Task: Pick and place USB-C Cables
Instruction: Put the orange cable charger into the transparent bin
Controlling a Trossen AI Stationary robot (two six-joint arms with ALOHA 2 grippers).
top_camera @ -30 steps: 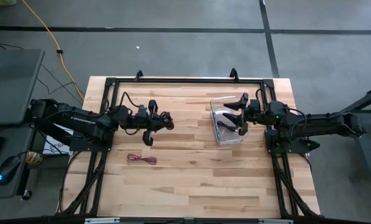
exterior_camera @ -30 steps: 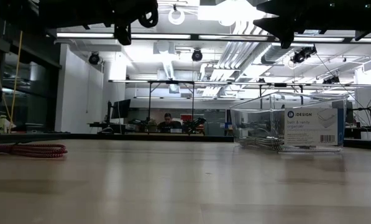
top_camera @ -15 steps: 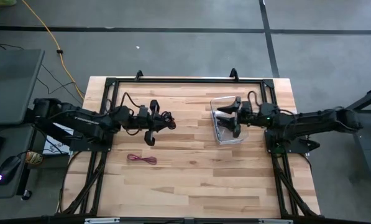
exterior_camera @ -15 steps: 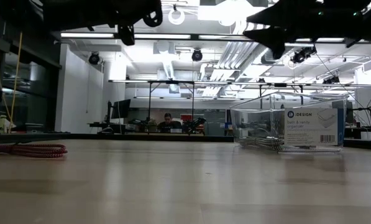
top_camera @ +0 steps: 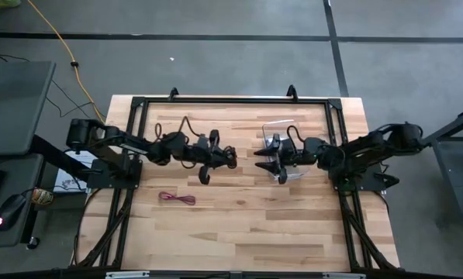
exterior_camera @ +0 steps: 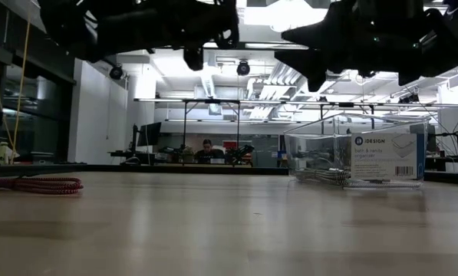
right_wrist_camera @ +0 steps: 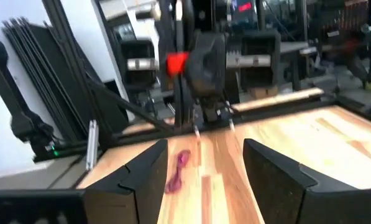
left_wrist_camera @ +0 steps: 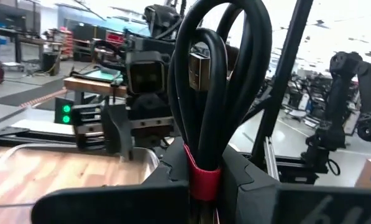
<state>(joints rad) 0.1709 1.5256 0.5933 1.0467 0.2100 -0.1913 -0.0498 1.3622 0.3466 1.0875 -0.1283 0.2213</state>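
From table height both arms are just dark silhouettes up top. The left gripper hangs well above the wood, one finger poking down; the right gripper is above the clear plastic box, well clear of its rim. Magenta-red cable lies flat on the table, far off to the side of the fingers.
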